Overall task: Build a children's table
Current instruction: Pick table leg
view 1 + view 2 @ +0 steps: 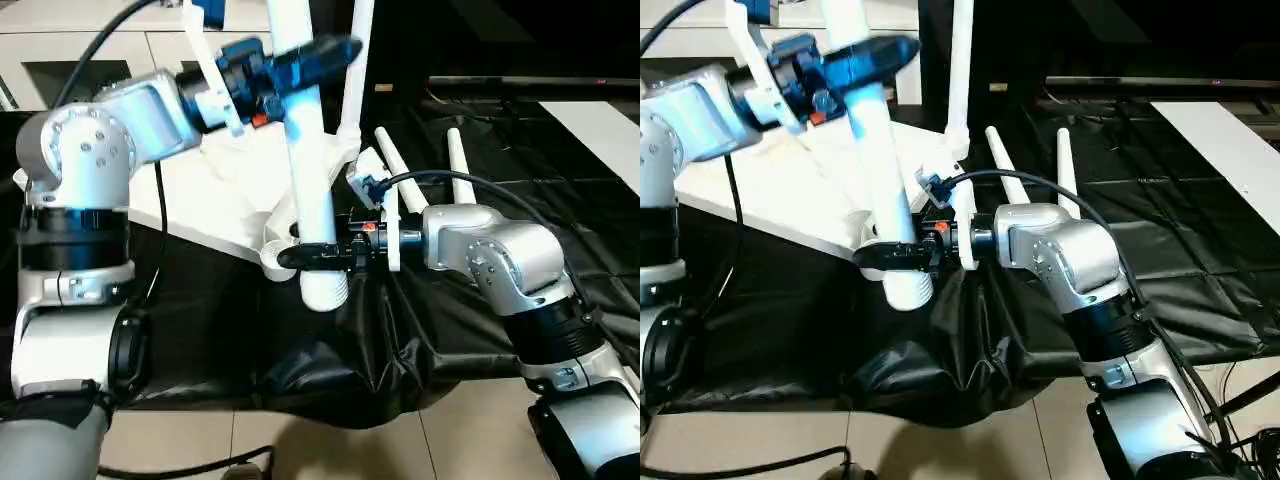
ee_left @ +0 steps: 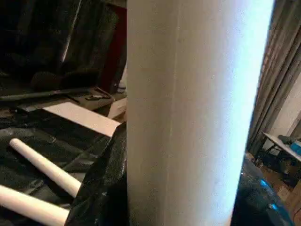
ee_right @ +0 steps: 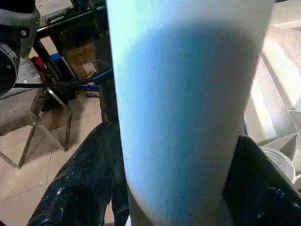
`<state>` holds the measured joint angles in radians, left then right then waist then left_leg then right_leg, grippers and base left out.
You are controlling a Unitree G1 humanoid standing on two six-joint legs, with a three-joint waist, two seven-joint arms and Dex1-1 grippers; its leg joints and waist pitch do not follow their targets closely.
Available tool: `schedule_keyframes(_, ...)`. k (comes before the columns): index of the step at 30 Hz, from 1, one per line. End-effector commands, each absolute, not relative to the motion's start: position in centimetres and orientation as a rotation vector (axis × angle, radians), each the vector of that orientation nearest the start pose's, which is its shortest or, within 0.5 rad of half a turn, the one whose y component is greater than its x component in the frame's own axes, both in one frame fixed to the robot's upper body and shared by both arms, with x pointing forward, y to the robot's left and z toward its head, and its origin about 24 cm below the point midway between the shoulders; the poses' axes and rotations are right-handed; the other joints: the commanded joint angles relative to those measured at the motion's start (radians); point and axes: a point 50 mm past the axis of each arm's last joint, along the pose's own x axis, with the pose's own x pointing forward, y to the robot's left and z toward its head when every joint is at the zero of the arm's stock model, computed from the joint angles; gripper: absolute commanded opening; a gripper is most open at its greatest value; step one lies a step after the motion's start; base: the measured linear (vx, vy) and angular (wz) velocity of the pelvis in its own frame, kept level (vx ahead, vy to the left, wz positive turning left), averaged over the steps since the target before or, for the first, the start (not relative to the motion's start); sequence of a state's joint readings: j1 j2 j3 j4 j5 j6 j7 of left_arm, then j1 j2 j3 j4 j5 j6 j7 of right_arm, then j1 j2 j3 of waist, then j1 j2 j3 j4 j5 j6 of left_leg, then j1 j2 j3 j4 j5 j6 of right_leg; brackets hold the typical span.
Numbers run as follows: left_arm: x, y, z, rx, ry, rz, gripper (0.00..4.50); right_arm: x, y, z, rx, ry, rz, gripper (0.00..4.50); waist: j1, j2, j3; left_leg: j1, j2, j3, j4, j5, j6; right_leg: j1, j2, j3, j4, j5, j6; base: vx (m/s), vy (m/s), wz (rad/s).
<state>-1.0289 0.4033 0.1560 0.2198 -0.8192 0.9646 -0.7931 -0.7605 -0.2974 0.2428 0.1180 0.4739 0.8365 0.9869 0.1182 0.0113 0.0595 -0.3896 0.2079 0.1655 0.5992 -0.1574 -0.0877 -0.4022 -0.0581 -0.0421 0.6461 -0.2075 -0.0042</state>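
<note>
The children's table top (image 1: pixel 205 190) lies white and upside down on the black sheet. One leg (image 1: pixel 357 60) stands upright in its far corner. I hold another white leg (image 1: pixel 310 160) nearly vertical with my left gripper, and it looms large in both wrist views (image 2: pixel 197 113) (image 3: pixel 188 94). My left gripper (image 1: pixel 320 55) is shut on its upper part. My right gripper (image 1: pixel 310 257) is around it low down, just above the ribbed end (image 1: pixel 324 290). That end hangs beside the near corner socket (image 1: pixel 272 252). Two loose legs (image 1: pixel 392 165) (image 1: pixel 460 160) lie on the sheet behind my right arm.
The black-sheeted table (image 1: pixel 520 170) ends just in front of the held leg, where the sheet (image 1: pixel 330 370) sags over tiled floor. A white cabinet (image 1: pixel 60 45) stands behind on the left. A white board (image 1: pixel 600 125) lies at the far right. A black cable (image 1: pixel 450 180) arcs over my right forearm.
</note>
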Motion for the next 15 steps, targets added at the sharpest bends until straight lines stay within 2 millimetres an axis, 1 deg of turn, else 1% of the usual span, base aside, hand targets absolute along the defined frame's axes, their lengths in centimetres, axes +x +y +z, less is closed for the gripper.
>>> schedule_keyframes(1,33.26,12.38,28.23,-0.309,-0.025,-1.243,1.65,31.41,-6.27,16.56,0.017,0.329,1.398,3.05,0.003,0.011,-0.079,0.019,0.005,-0.002,-0.058,-0.162,-0.051,0.061,-0.057,0.034,-0.068,-0.019,-0.210,0.000,0.000,0.00)
schedule_keyframes(5,33.18,12.31,28.19,-0.303,-0.024,-1.250,1.65,31.43,-6.29,16.48,0.015,0.339,1.399,3.05,0.003,0.011,-0.080,0.018,0.004,-0.002,-0.056,-0.150,-0.050,0.062,-0.056,0.034,-0.065,0.010,-0.216,0.000,0.000,0.00)
schedule_keyframes(11,33.03,12.25,28.29,-0.298,-0.033,-1.266,1.65,31.28,-6.37,16.09,0.013,0.373,1.416,3.05,0.003,0.009,-0.079,0.018,0.004,-0.001,-0.056,-0.155,-0.048,0.064,-0.056,0.034,-0.066,0.005,-0.217,0.000,0.000,0.00)
schedule_keyframes(15,32.95,12.19,28.41,-0.300,-0.037,-1.275,1.65,31.26,-6.42,15.83,0.013,0.388,1.416,3.05,0.003,0.010,-0.079,0.018,0.004,-0.001,-0.056,-0.155,-0.047,0.063,-0.057,0.034,-0.066,0.000,-0.216,0.000,0.000,0.00)
